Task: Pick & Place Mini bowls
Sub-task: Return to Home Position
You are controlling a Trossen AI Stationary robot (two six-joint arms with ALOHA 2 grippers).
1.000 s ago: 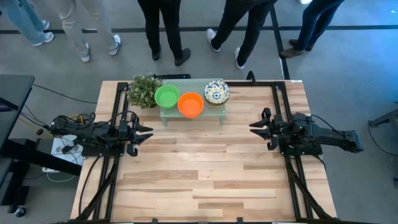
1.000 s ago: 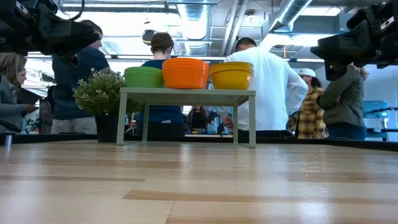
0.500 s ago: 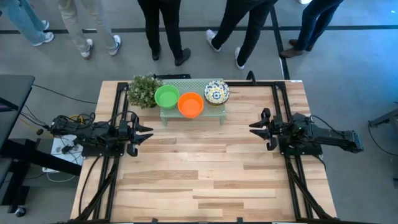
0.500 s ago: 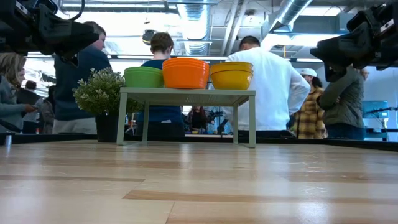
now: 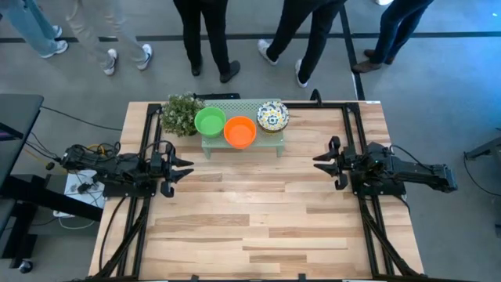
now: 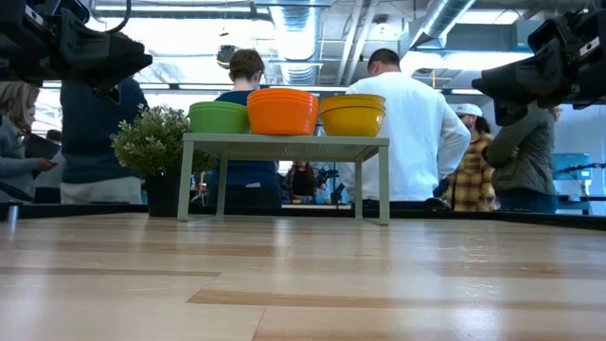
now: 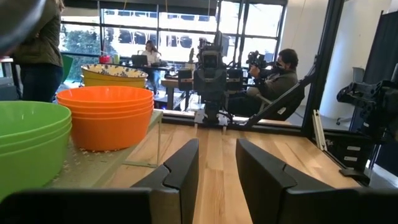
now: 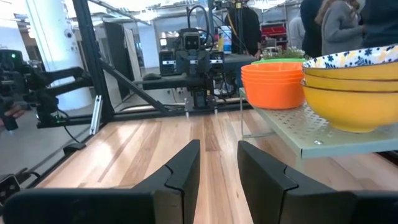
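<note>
Nothing on the tabletop (image 5: 250, 211) has budged over the last second, and both arms sit just where they were; only the people (image 6: 398, 123) behind it have shuffled along.

All the mini bowls are up on the pale green stand (image 5: 235, 105) at the far edge, in three nested stacks. Green bowls (image 5: 209, 121) take the left end, right beside the bushy plant (image 5: 180, 114). Orange bowls (image 5: 239, 131) hold the middle, a touch nearer the front. Patterned bowls (image 5: 272, 116), yellow outside and blue-and-yellow floral inside, close out the right end. Each top bowl is empty.

Every bowl stands upright, mouth to the ceiling. They are round, so no long axis of their own, but the row runs left to right along the stand's length.

Left tool (image 5: 186, 168) hovers at the left side of the tabletop, fingers parted and gripping nothing, pointing inward. Right tool (image 5: 318, 162) mirrors it on the right side, also spread and empty. The stacks sit between the two and farther back, well apart from both, green nearest the left tool, patterned nearest the right.
</note>
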